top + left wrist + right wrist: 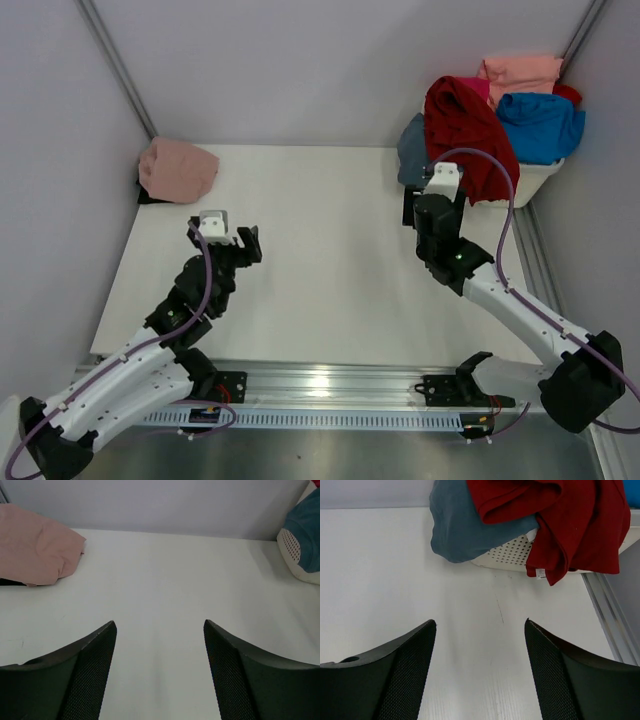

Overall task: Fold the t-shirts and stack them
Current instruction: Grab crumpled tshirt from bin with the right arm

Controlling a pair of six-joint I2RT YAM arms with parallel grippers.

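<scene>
Reach toward the basket, right arm leading. Both tools stand with jaws apart and nothing between them; the right tool faces the basket, near it; the left tool hovers over the counter, well apart from the heap. The red shirt lies on top of the heap and hangs over the basket's near wall; a grey-blue shirt bulges out beside it, touching it; a pink shirt sits folded at the far left corner. We judge that the grip should take the hanging red cloth alone, away from the grey-blue one; we would then draw it to mid-counter, where the left tool can help spread it; too deep a bite risks dragging the neighbour or the basket.
</scene>
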